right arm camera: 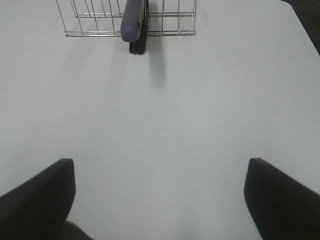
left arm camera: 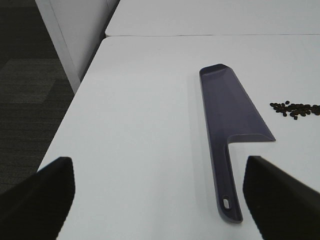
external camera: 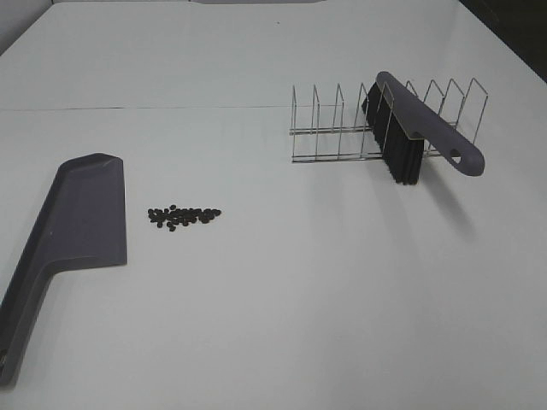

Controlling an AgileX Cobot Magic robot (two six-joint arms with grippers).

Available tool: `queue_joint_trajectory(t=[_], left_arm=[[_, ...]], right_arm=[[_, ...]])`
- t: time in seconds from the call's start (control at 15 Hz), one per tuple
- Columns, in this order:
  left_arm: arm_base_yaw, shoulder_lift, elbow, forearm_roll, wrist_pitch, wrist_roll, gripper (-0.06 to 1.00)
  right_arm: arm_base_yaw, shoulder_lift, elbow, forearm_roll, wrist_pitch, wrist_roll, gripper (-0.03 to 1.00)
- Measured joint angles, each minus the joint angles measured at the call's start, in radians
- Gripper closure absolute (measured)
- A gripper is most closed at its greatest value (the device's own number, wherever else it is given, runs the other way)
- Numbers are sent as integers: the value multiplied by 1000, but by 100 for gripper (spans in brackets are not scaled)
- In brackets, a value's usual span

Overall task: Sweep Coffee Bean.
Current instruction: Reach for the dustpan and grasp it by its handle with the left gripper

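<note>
A small pile of dark coffee beans (external camera: 182,217) lies on the white table, left of centre; it also shows in the left wrist view (left arm camera: 296,109). A purple-grey dustpan (external camera: 73,231) lies flat just left of the beans, handle toward the front edge; it also shows in the left wrist view (left arm camera: 233,120). A purple brush (external camera: 416,125) with black bristles stands in a wire rack (external camera: 342,128) at the right back; the brush also shows in the right wrist view (right arm camera: 135,22). My left gripper (left arm camera: 160,200) is open and empty, short of the dustpan's handle. My right gripper (right arm camera: 160,200) is open and empty, well short of the rack.
The table's left edge (left arm camera: 82,87) drops off to dark floor, next to a white partition (left arm camera: 75,35). A seam (external camera: 137,108) runs across the table behind the beans.
</note>
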Motion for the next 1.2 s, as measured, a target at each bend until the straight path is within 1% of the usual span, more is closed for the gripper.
queue_joint_trajectory(t=[0.13, 0.27, 1.0, 1.2], left_arm=[[0, 0, 0, 0, 0, 0, 11], [0, 0, 0, 0, 0, 0, 11], [0, 0, 0, 0, 0, 0, 11], [0, 0, 0, 0, 0, 0, 12]], right_arm=[[0, 0, 0, -36, 0, 2, 18], [0, 0, 0, -63, 0, 27, 17], [0, 0, 0, -62, 0, 28, 17], [0, 0, 0, -62, 0, 28, 17]])
